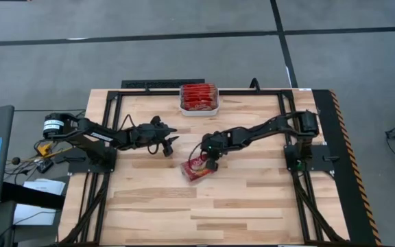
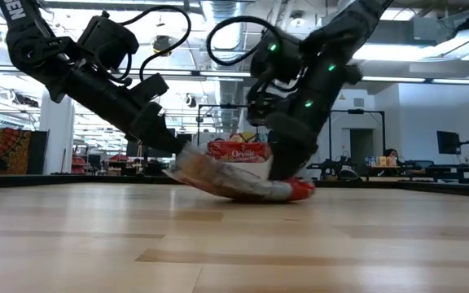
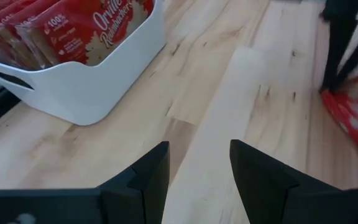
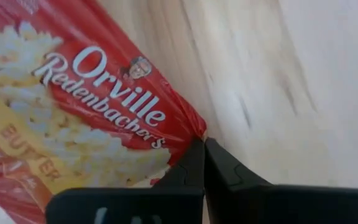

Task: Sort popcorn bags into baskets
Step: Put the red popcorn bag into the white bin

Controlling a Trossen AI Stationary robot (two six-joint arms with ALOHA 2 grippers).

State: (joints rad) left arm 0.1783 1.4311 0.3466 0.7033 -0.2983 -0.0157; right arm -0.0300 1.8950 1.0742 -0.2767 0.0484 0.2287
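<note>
One red popcorn bag with a pale popcorn picture lies face up at the table's middle. My right gripper slants down onto its far right edge and is shut there. The white basket stands at the far edge, with several red bags upright in it. My left gripper hangs open above bare wood, left of the loose bag. In the left wrist view its fingers have nothing between them, and the basket is ahead of them. My right gripper pinches the bag's red edge between its two shut fingertips, close to a corner. The fingers slant down at it from the table's right and far side. The bag's underside rests on the table, and the end away from the fingers is tilted up.
A black frame runs around the wooden table top, and the arm bases stand at its left and right sides. Bare wood stretches across the whole near half of the table.
</note>
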